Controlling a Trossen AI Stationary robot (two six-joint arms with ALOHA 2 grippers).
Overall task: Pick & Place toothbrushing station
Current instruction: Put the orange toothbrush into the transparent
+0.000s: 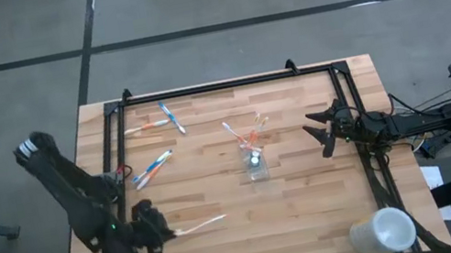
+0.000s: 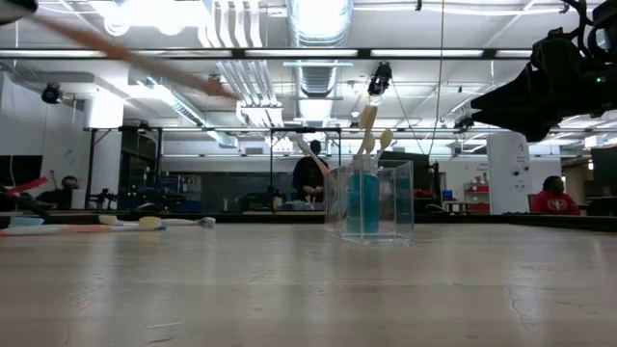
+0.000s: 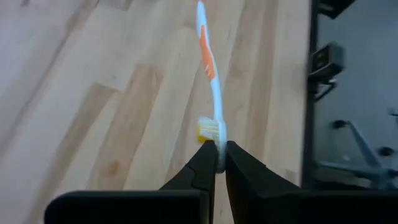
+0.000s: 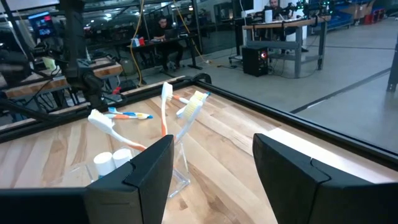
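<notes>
The left gripper (image 3: 217,163) is closed on a white-orange toothbrush (image 3: 211,81) near its bristle end. It should carry it level to the clear cup (image 1: 255,164) and lower it slowly. The right gripper (image 1: 324,130) waits open beside the cup, holding nothing.

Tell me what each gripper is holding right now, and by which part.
Left gripper pinches a white-and-orange toothbrush at its head end, beside the bristles. Right gripper is open, empty.
</notes>
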